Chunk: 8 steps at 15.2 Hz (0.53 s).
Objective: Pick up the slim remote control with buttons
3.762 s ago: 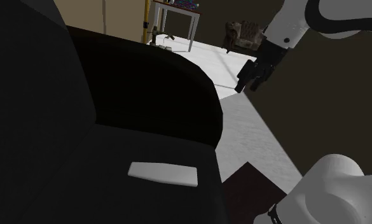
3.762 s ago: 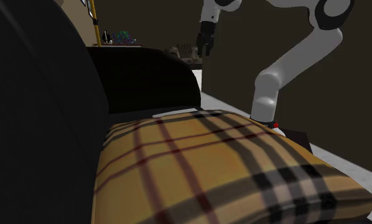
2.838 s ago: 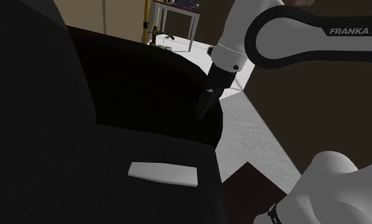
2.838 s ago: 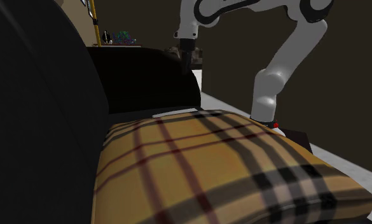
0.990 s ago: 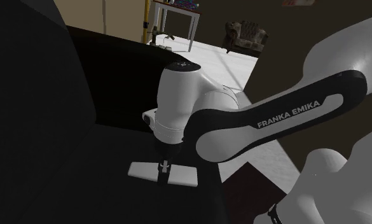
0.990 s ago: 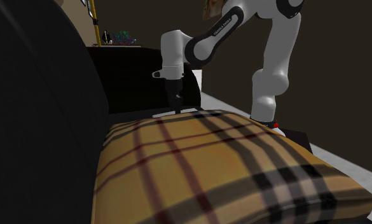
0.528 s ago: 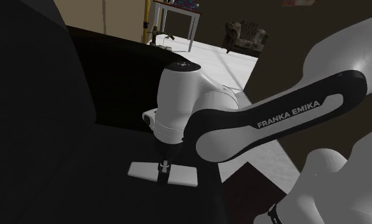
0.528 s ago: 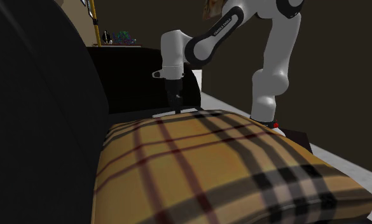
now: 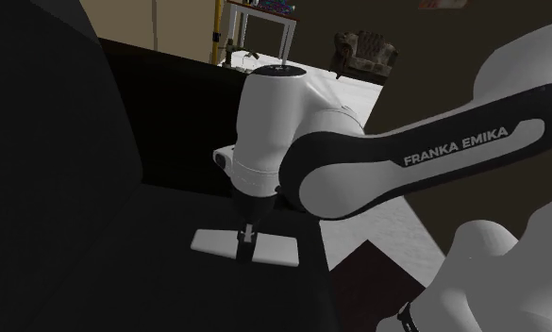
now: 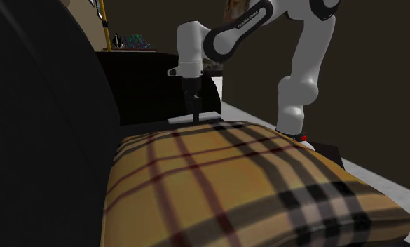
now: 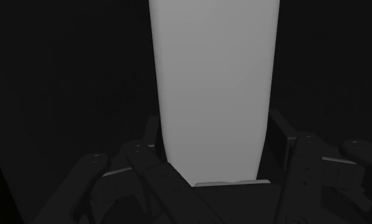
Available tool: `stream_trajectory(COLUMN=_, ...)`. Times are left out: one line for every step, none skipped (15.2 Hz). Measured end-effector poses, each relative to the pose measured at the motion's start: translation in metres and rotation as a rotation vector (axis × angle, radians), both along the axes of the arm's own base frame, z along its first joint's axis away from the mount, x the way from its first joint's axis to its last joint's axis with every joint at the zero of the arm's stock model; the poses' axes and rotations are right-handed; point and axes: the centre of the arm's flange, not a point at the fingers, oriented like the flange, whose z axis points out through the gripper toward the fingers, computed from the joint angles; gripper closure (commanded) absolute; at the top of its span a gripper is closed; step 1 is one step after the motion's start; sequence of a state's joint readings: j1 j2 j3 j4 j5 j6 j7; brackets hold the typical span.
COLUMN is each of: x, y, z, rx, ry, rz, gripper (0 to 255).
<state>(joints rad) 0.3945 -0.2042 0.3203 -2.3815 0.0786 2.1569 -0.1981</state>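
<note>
White remote control, long axis 9-to-3 o'clock in the shoulder view, clasped across its middle by the gripper descending from 12 o'clock.

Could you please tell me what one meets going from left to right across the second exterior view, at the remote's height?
The black sofa backrest → white remote → arm's white upright link.

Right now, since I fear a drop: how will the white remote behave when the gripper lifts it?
Probably stiff: the remote is a flat slab jutting straight out both sides of the gripper without sagging. Likely light, being thin. It may pivot, since the fingers clasp only its middle and its face looks smooth.
</note>
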Motion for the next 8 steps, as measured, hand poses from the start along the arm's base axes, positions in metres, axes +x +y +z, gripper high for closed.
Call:
stream_trajectory(x=0.000, y=0.001, z=0.006, rx=0.000, ry=0.000, rz=0.000, gripper=255)
stream_trajectory(x=0.001, y=0.000, z=0.011, rx=0.000, ry=0.000, rz=0.000, gripper=255)
stream_trajectory(x=0.001, y=0.000, z=0.016, rx=0.000, ry=0.000, rz=0.000, gripper=255)
stream_trajectory(x=0.001, y=0.000, z=0.021, rx=0.000, ry=0.000, rz=0.000, gripper=255)
stream_trajectory(x=0.001, y=0.000, z=0.026, rx=0.000, ry=0.000, rz=0.000, gripper=255)
stream_trajectory(x=-0.001, y=0.000, z=0.032, rx=0.000, ry=0.000, rz=0.000, gripper=255)
stream_trajectory(x=-0.001, y=0.000, z=0.038, rx=0.000, ry=0.000, rz=0.000, gripper=255)
stream_trajectory(x=-0.001, y=0.000, z=0.041, rx=0.000, ry=0.000, rz=0.000, gripper=255)
